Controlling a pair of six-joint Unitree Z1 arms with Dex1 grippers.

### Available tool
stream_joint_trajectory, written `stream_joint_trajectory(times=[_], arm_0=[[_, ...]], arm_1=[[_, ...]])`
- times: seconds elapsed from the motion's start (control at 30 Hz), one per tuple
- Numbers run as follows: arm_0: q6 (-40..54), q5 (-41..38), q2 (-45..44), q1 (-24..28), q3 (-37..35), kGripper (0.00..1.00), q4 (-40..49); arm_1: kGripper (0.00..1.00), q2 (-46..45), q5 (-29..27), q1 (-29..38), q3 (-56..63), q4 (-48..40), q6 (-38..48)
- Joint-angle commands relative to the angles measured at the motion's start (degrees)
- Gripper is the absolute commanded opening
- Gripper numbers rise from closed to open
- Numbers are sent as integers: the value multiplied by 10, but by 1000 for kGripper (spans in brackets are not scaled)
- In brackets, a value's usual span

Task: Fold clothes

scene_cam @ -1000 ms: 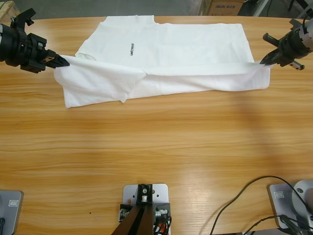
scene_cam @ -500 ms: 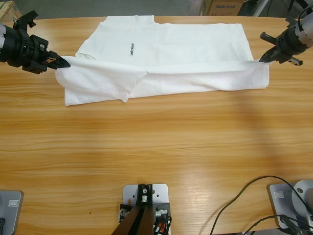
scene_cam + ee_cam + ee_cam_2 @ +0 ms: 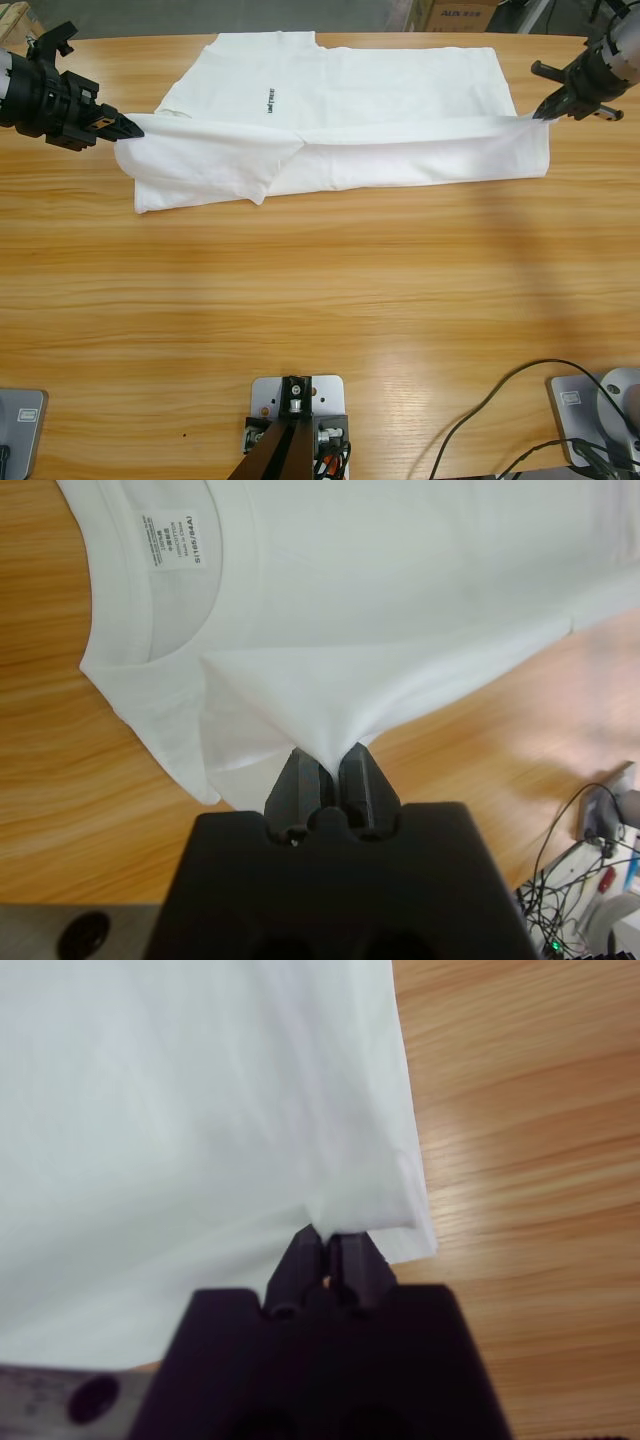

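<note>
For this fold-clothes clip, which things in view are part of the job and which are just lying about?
Part of the job:
white T-shirt, near edge lifted
left gripper, shut on the shirt's edge near the collar
right gripper, shut on the hem corner

Lying about:
cardboard box beyond the table
black cables at the near edge

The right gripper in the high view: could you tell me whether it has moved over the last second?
Yes. The right gripper, shut on the T-shirt, has moved toward the table's far edge, drawing the pinched corner with it.
</note>
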Motion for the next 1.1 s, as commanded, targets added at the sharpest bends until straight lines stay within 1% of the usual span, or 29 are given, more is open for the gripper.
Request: stream_joint_trajectory(times=[0.03, 0.37, 0.83, 1.1], arm_0=[[7, 9, 36, 8, -1, 0, 8], [9, 15, 57, 8, -6, 0, 6], [17, 16, 98, 8, -39, 0, 6], [20, 19, 107, 11, -40, 0, 6]], arm_1=[[0, 37, -9, 4, -5, 7, -8], [0, 49, -10, 6, -6, 7, -10], [0, 68, -10, 6, -27, 7, -13], [0, 85, -11, 16, -30, 7, -13]])
